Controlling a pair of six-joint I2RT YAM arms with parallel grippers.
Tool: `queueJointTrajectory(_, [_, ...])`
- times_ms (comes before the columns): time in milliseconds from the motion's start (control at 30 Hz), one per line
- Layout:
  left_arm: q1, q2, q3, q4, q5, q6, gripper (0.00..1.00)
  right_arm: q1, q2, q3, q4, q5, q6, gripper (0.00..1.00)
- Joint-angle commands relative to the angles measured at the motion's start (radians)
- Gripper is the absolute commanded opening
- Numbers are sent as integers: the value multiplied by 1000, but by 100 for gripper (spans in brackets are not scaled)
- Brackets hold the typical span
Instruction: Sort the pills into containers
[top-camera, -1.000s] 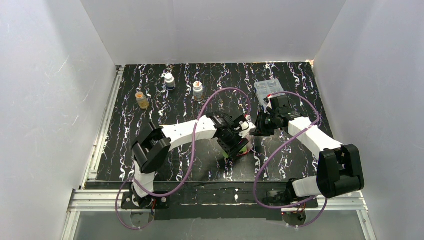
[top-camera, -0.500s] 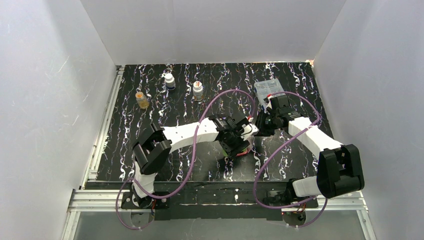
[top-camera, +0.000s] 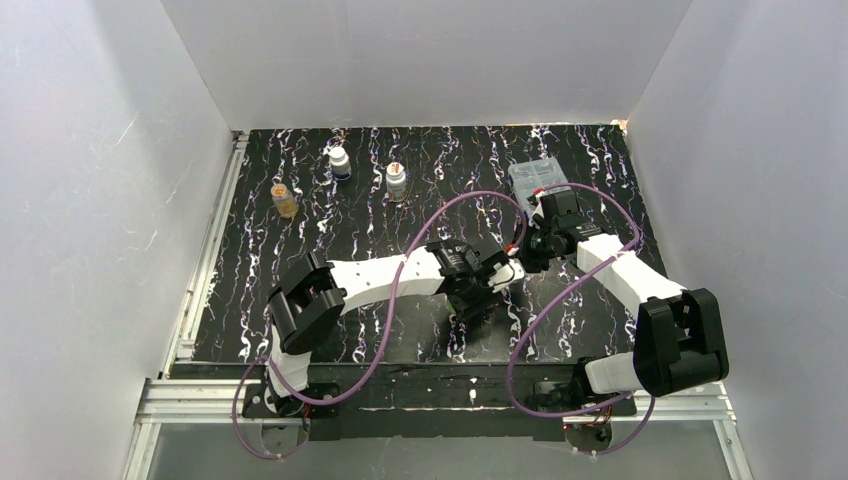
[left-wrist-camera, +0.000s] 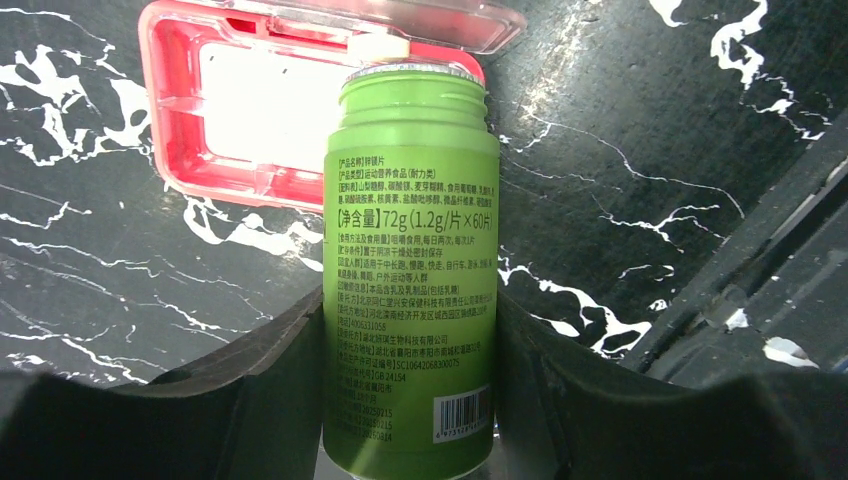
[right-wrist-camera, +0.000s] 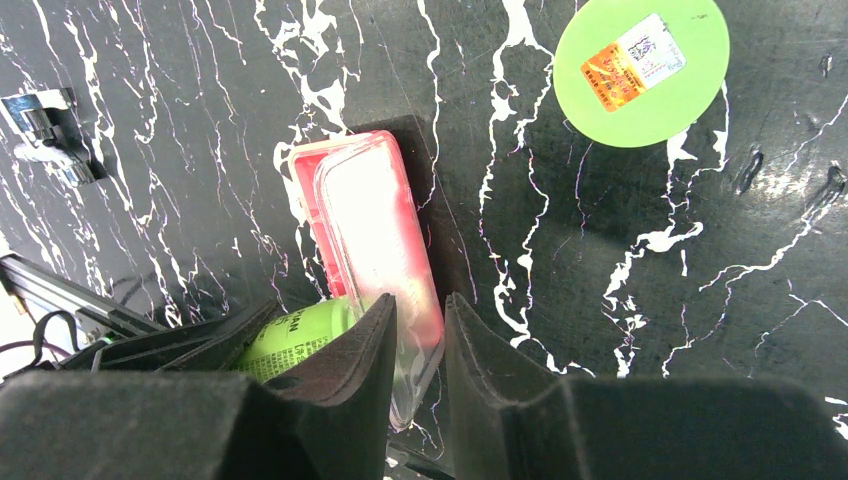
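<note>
We show the left jaws clamped mid-body on the green bottle (left-wrist-camera: 410, 250), which we judge light, stiff and slick, its open mouth over the whitish compartments (left-wrist-camera: 270, 100) of the red pill case (left-wrist-camera: 172, 150) on the counter (left-wrist-camera: 620, 150), whose clear lid (right-wrist-camera: 375, 220) the right jaws are near.

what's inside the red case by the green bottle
The open red case shows a whitish compartment, washed out by glare; a cream-white tablet shows at the case's edge by the bottle's mouth. The green bottle in the left tool covers one end, so anything there is hidden.
</note>
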Motion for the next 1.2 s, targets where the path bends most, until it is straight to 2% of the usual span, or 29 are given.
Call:
queueJointTrajectory(0, [-15,-14,5,-7,-83,28,0,-6,-6,5,25,-2,-12,31])
queueJointTrajectory(767, [-64,-30,-15,-7,-171,95,0,-6,-5,6,27,-2,-12,31])
queueJointTrajectory(1167, [-58,-63,-76,60,-178,41,0,-7,-9,7,24,-3,-14,31])
